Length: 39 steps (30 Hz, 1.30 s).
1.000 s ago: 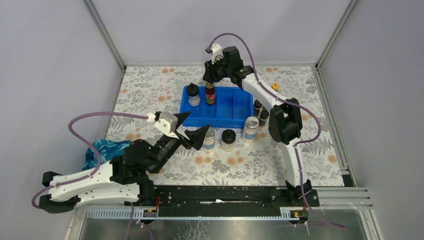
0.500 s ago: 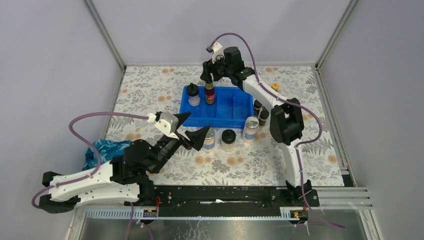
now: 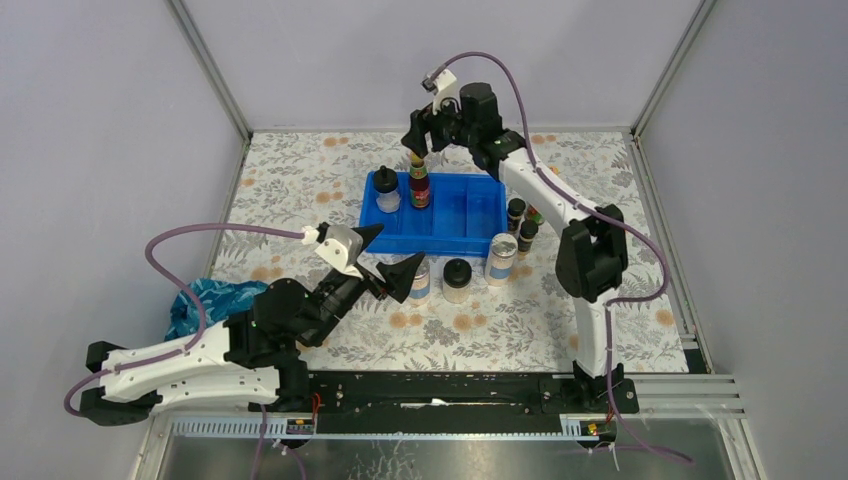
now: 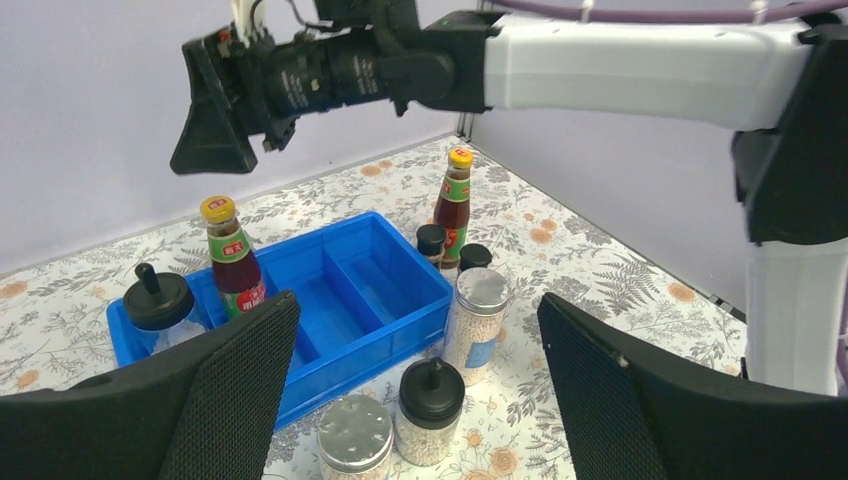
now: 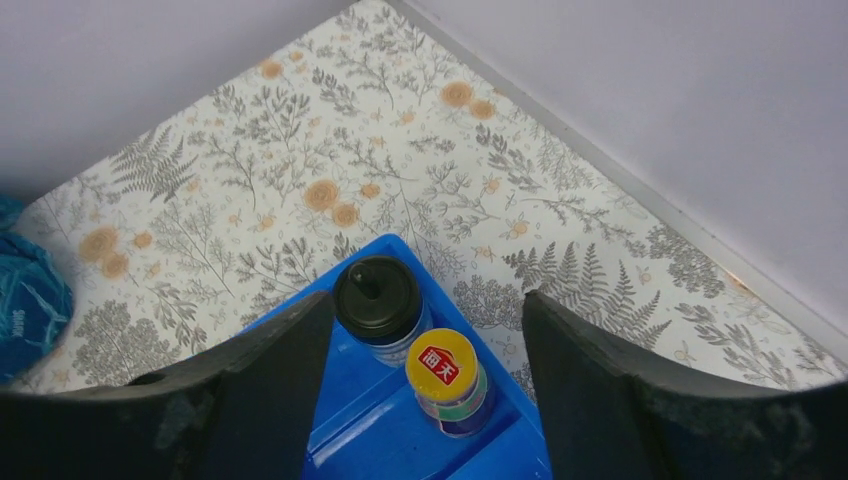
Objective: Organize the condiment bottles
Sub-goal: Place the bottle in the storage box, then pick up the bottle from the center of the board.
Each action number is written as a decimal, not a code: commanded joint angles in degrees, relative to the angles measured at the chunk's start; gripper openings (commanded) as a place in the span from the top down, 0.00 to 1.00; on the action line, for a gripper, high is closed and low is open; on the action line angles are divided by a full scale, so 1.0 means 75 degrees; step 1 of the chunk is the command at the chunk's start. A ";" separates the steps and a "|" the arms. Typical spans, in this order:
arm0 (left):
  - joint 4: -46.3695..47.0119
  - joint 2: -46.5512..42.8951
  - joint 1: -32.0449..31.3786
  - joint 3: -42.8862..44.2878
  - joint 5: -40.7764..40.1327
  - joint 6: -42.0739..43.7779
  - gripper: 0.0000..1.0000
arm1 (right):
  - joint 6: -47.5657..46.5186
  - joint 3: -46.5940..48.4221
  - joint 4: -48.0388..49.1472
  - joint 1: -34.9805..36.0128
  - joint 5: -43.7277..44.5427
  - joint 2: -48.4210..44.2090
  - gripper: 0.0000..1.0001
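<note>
The blue tray (image 3: pixel 465 210) holds a red-labelled, yellow-capped bottle (image 3: pixel 419 186) and a black-domed jar (image 3: pixel 387 190). My right gripper (image 3: pixel 418 136) hangs open just above that yellow cap (image 5: pixel 445 365), holding nothing; the domed jar (image 5: pixel 377 295) stands beside it. My left gripper (image 3: pixel 386 256) is open and empty, close to a silver-lidded jar (image 4: pixel 355 435). In front of the tray stand a black-domed jar (image 4: pixel 430 395) and a taller silver-lidded jar (image 4: pixel 480 310). Right of the tray are two tiny black-capped bottles (image 4: pixel 431 240) (image 4: pixel 474 257) and a second red-labelled bottle (image 4: pixel 453 200).
A crumpled blue cloth (image 3: pixel 205 300) lies at the table's left, beside my left arm. The tray's middle and right compartments (image 4: pixel 370 290) hold nothing. Grey walls close the table on three sides.
My right gripper opened, let go of the yellow-capped bottle in the tray and rose above it. My left gripper's jaws stayed open.
</note>
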 commanded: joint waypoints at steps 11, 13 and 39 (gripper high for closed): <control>-0.0902 0.0217 -0.0052 0.0701 -0.0517 -0.0752 0.01 | 0.0606 -0.2687 0.0827 -0.0056 0.1529 -0.4076 0.18; -0.1009 0.0275 -0.0052 0.0772 -0.0651 -0.0854 0.01 | 0.0738 -0.3521 0.0816 -0.0049 0.1977 -0.4851 0.18; -0.5342 0.3972 0.1691 0.2608 -0.0846 -0.3606 0.01 | 0.1757 -0.7625 -0.0342 -0.0053 0.4394 -0.9416 0.16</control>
